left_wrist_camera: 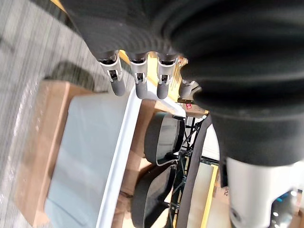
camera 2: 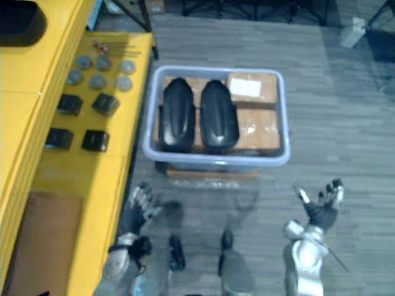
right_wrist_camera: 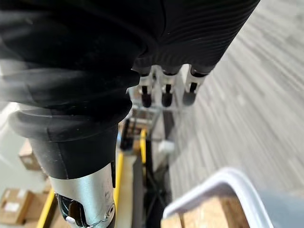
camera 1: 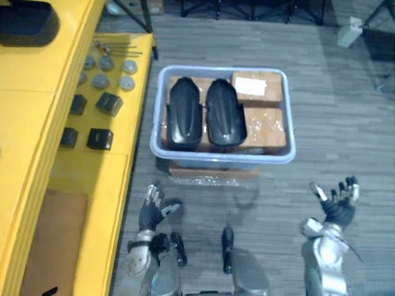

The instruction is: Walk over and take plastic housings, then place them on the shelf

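While the plastic housings (camera 1: 185, 114) lie side by side in the bin (camera 1: 222, 159), long axes running away from me, my left hand (camera 1: 151, 213) hangs nearer, short of the rim; right hand (camera 1: 336, 200) well off. Both spread, empty.

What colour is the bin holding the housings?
Pale blue-grey bin; the housings are black. Clearest in the left eye view.

floor: you see grey striped carpet (camera 1: 345, 123) | left: yellow shelf (camera 1: 37, 123) runs along your left side, brown board (camera 1: 52, 240) at its near corner | far: black stand legs (camera 1: 247, 9) at the carpet's far edge
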Robot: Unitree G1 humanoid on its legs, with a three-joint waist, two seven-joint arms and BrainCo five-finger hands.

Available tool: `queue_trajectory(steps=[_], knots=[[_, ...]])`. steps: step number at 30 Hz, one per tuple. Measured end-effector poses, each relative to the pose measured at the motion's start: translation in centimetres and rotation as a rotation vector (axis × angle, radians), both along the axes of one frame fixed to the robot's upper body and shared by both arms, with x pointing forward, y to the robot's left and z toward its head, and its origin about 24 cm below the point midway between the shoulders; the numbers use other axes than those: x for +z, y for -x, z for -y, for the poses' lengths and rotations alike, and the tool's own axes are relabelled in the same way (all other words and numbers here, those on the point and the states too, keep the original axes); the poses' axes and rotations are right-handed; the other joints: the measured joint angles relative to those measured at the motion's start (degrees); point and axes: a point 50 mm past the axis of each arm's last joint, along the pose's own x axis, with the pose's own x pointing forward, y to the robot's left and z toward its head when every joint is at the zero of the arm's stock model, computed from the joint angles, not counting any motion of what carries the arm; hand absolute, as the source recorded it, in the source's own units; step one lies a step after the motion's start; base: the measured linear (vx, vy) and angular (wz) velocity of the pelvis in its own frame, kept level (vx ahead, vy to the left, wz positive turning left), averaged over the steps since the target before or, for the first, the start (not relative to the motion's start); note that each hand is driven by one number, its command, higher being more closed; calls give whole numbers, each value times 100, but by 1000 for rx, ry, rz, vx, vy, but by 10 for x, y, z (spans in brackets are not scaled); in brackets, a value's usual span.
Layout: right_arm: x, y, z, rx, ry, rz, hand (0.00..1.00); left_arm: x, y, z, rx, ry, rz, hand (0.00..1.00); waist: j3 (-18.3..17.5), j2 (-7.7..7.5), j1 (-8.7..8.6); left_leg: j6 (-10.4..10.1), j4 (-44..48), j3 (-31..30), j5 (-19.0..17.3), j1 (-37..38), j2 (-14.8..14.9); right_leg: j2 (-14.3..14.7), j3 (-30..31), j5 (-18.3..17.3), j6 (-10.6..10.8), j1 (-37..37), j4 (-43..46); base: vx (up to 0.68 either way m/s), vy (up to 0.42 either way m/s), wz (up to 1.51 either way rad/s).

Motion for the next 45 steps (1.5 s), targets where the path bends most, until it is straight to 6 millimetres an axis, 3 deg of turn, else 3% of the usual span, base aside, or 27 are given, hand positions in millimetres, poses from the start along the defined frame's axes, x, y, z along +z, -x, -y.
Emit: queue_trajectory(steps=[3, 5, 7, 8, 10, 11, 12, 15, 17, 22, 26, 29, 37, 45], knots=[[18, -29, 11, 14, 53, 35, 0, -13, -10, 9, -41, -107, -72, 0, 180, 47, 8, 63, -239, -91, 185, -17, -156, -100, 34, 152, 44, -44, -108, -45, 38, 0], [37, -54, 18, 20, 75, 68, 0, -33, -8, 11, -71, -173, -180, 0, 215, 54, 11, 106, -339, -97, 268, -28, -249, -175, 26, 192, 80, -87, -112, -54, 49, 8], [71, -92, 33, 20, 120, 87, 0, -63, 1, 9, -98, -239, -336, 0, 239, 87, 61, 158, -389, -194, 345, -74, -353, -272, -72, 220, 113, -102, -109, -68, 61, 26], [81, -100, 39, 13, 136, 89, 0, -69, 3, 8, -102, -249, -368, 0, 257, 123, 64, 164, -384, -282, 360, -124, -388, -294, -136, 223, 119, -112, -103, -101, 69, 41], [131, -122, 62, -25, 204, 119, 0, -88, 10, 1, -89, -273, -465, 0, 358, 290, 293, 221, -388, -415, 462, -330, -491, -393, -276, 260, 158, -274, -70, -111, 73, 40], [143, -126, 64, -31, 216, 130, 0, -91, 12, -2, -74, -274, -487, 0, 386, 344, 359, 228, -392, -427, 481, -367, -510, -412, -286, 272, 168, -311, -57, -105, 93, 36], [172, -135, 70, -50, 255, 149, 0, -96, 16, -10, -21, -264, -508, 0, 465, 515, 510, 272, -369, -523, 531, -491, -572, -471, -379, 299, 193, -375, -37, -75, 77, 35], [193, -144, 70, -62, 278, 136, 0, -104, 23, -22, 50, -213, -545, 0, 508, 705, 627, 310, -305, -707, 568, -652, -645, -529, -587, 300, 196, -412, -4, -35, 55, 36], [198, -149, 71, -70, 270, 102, 0, -105, 25, -27, 87, -180, -545, 0, 513, 736, 802, 320, -299, -737, 588, -718, -677, -568, -615, 294, 204, -476, 34, -22, 50, 16], [201, -154, 79, -48, 285, -29, 0, -116, 37, -38, 108, -178, -600, 0, 547, 825, 927, 359, -270, -883, 631, -874, -833, -778, -865, 118, 235, -672, 379, -19, 56, 21], [206, -154, 88, -77, 263, -113, 0, -129, 56, -38, 101, -163, -676, 0, 559, 856, 1043, 367, -245, -892, 638, -956, -873, -875, -904, 37, 222, -821, 548, -10, 47, 4], [205, -151, 95, -121, 244, -155, 0, -129, 58, -35, 103, -128, -666, 0, 576, 908, 1119, 361, -243, -905, 642, -968, -895, -896, -915, -49, 229, -888, 693, -9, 11, 4], [194, -145, 104, -254, 219, -272, 0, -129, 59, -33, 115, -89, -665, 0, 570, 963, 1123, 291, -293, -1009, 697, -1024, -882, -921, -1046, -129, 200, -972, 806, 10, 0, 5], [170, -143, 111, -197, 181, -440, 0, -131, 60, -32, 127, -44, -674, 0, 553, 989, 1131, 271, -315, -1015, 709, -1061, -881, -941, -1058, -232, 157, -1057, 891, 1, 1, 1]])
